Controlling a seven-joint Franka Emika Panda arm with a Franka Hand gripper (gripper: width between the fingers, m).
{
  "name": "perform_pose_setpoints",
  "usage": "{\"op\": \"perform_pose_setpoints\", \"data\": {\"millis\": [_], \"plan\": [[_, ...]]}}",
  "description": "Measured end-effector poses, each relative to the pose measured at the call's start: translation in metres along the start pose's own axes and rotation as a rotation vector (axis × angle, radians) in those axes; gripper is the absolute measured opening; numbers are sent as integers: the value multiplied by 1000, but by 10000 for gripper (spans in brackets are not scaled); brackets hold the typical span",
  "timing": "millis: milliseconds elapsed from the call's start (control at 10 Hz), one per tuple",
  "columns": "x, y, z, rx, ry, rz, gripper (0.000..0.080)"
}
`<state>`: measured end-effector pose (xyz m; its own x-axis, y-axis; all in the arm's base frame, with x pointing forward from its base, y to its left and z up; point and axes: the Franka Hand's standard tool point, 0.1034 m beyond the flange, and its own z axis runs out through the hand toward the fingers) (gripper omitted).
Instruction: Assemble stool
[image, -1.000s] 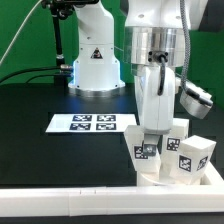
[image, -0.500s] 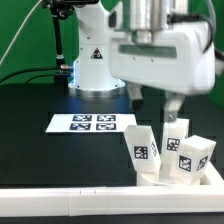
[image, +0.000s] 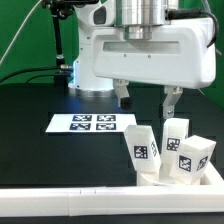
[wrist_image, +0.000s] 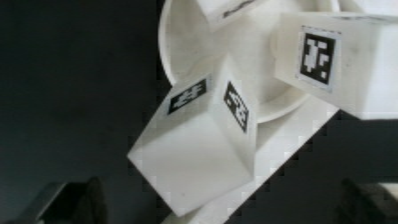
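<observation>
Three white tagged stool legs stand close together at the exterior view's lower right: one at the front left (image: 143, 152), one behind (image: 176, 134), one at the right (image: 194, 156). In the wrist view three legs (wrist_image: 210, 145) (wrist_image: 342, 58) rest over the round white seat (wrist_image: 187, 40). My gripper (image: 147, 98) hangs above the legs, open wide and empty, touching none of them. In the wrist view its dark fingers (wrist_image: 71, 205) sit at either side of the nearest leg, well apart from it.
The marker board (image: 93, 123) lies flat on the black table to the exterior view's left of the legs. A long white bar (image: 70, 197) runs along the front edge. The robot's base (image: 96, 65) stands behind.
My gripper was low on the front-left leg a second ago. It has let go, risen clear of the legs and now shows its fingers spread wide. The legs have stayed put.
</observation>
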<state>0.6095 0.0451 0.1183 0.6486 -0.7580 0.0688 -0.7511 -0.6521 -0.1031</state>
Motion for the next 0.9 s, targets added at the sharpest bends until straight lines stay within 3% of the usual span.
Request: {"op": "perform_pose_setpoints", "data": {"millis": [200, 400, 600, 800, 900], "plan": [[4, 1, -1, 46, -8, -64, 649], [-4, -5, 1, 49, -8, -140, 649], [-2, -3, 1, 46, -2, -269, 649], [-1, -2, 1, 38, 4, -412, 649], [1, -3, 1, 22, -6, -570, 649]]}}
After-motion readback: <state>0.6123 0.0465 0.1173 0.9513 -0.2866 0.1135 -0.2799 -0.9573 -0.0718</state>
